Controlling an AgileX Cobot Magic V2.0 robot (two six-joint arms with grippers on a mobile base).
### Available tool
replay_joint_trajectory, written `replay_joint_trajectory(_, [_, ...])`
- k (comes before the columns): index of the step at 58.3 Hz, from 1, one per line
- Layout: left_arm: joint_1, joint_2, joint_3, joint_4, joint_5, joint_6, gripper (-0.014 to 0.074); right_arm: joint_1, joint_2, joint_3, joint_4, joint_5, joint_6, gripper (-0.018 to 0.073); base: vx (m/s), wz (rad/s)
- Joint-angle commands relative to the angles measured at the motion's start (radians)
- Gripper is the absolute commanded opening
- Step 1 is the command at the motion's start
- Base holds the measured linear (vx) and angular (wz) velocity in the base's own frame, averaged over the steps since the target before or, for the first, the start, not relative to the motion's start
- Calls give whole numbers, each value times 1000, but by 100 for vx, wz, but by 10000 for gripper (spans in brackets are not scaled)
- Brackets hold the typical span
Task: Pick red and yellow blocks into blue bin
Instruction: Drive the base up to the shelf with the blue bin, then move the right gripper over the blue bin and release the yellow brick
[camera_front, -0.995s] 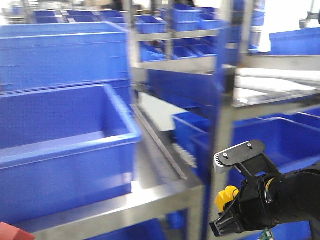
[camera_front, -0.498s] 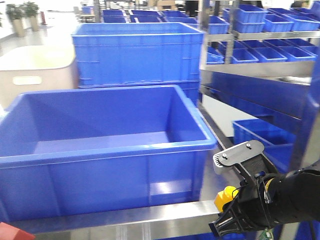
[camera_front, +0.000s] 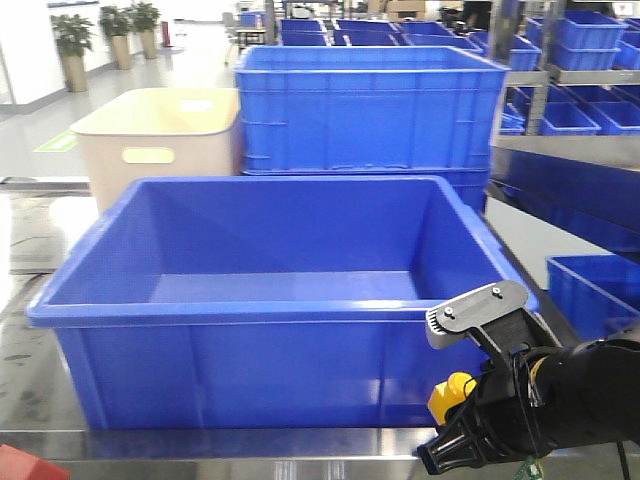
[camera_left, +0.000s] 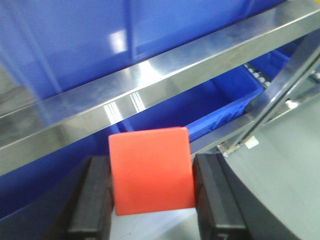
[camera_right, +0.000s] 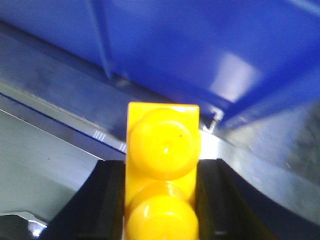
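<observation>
The blue bin (camera_front: 280, 315) stands straight ahead on a steel table, its inside bare. My left gripper (camera_left: 151, 195) is shut on the red block (camera_left: 150, 170), in front of the table's steel edge. A corner of that red block (camera_front: 25, 464) shows at the bottom left of the front view. My right gripper (camera_right: 162, 200) is shut on the yellow block (camera_right: 162, 165), studs facing the camera. In the front view the yellow block (camera_front: 450, 393) sits in the right gripper (camera_front: 455, 415) at the bottom right, below the bin's near right corner.
A beige tub (camera_front: 160, 140) with a handle cut-out and a taller blue crate (camera_front: 365, 105) stand behind the bin. Steel shelving (camera_front: 565, 150) with more blue bins rises on the right. The table's steel front rail (camera_left: 150, 85) runs across close ahead of both grippers.
The whole view has swung left along the shelving until the blue bin sits centred ahead. Both grippers kept their blocks and their places in the frame.
</observation>
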Motion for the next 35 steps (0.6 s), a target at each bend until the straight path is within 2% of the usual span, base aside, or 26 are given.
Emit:
replay_joint_trajectory(1, [-4, -6, -24, -28, -59, 0, 288, -4, -35, -28, -17, -55, -5, 225, 3, 22])
replay_joint_trajectory(17, [-4, -6, -24, -28, -59, 0, 288, -4, -35, -28, -17, -55, -5, 225, 2, 15])
replay_joint_trajectory(35, [-4, -6, -24, -28, -59, 0, 288, -4, -35, -28, -17, -55, -5, 225, 0, 1])
